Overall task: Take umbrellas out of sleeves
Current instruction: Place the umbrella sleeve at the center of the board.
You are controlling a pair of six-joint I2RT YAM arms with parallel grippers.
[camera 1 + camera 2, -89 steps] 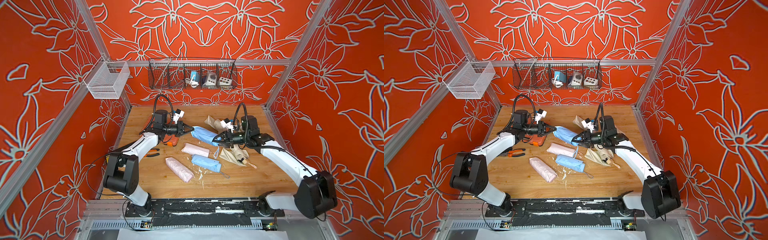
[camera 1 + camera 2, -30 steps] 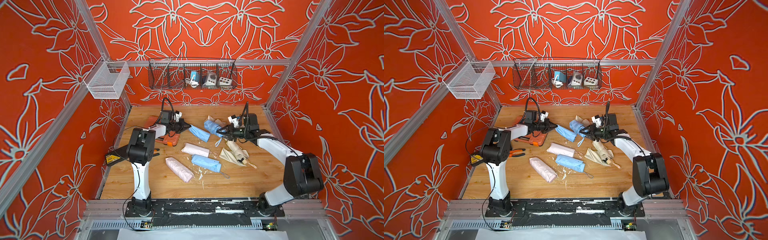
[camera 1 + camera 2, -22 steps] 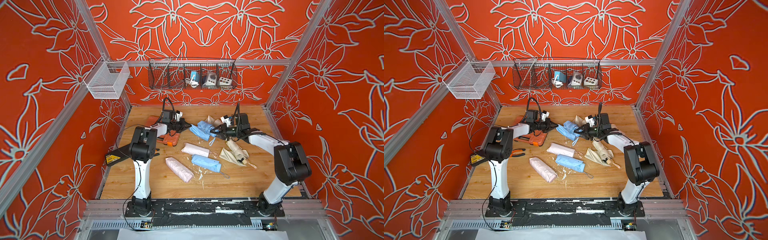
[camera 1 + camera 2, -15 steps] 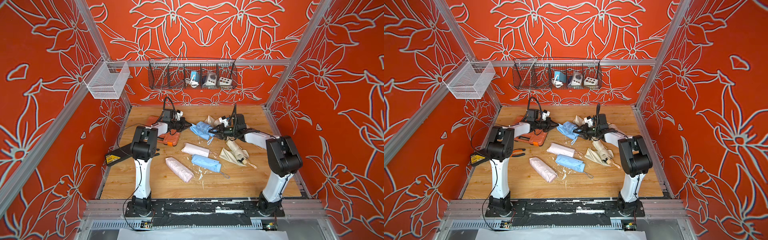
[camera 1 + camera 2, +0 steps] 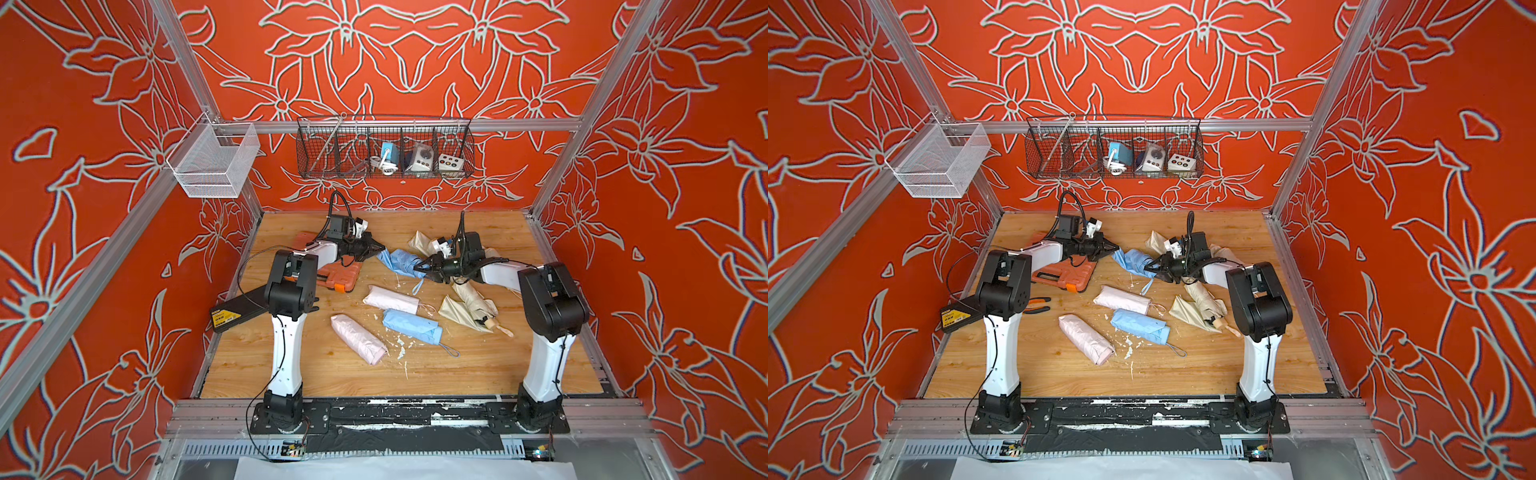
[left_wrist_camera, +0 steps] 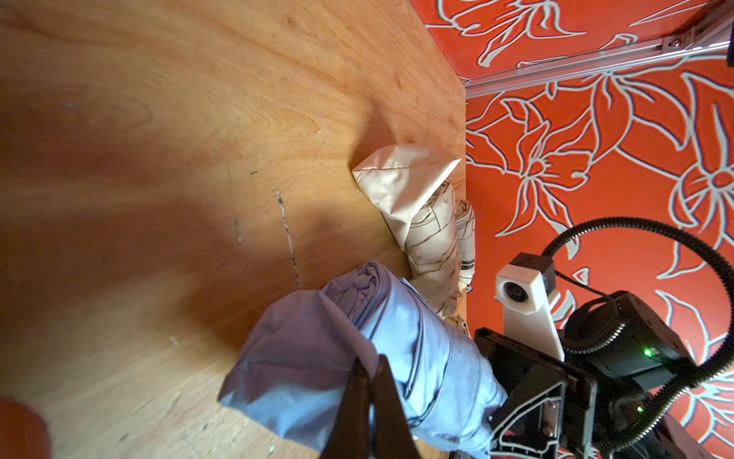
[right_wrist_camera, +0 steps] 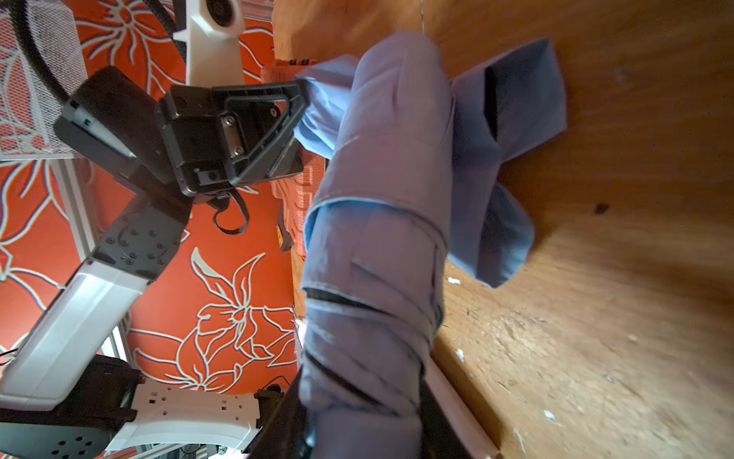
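While both arms stretch toward the back of the wooden table (image 5: 478, 370), the right gripper (image 5: 420, 269) is clamped around one end of a blue umbrella (image 5: 406, 263). That umbrella lies slanted between the two arms, just beside the orange case (image 5: 337, 277). From the right wrist view, its pleated cloth (image 7: 369, 278) runs straight out from the closed jaws, and loose blue folds spill onto the wood beside it. At the umbrella's far end sits the blue sleeve (image 5: 385, 255), and the left gripper (image 5: 381, 248) has its tips right against that cloth. In the left wrist view its fingers (image 6: 391, 401) stand nearly together with only a sliver between them, and I cannot tell whether they are pinching the sleeve (image 6: 294, 357) or only touching it. Nearer the front lie two pink bundles (image 5: 390, 299) (image 5: 359, 338) and a blue one (image 5: 411, 326), well apart from both grippers. Cream umbrellas (image 5: 469, 307) sprawl under the right arm.
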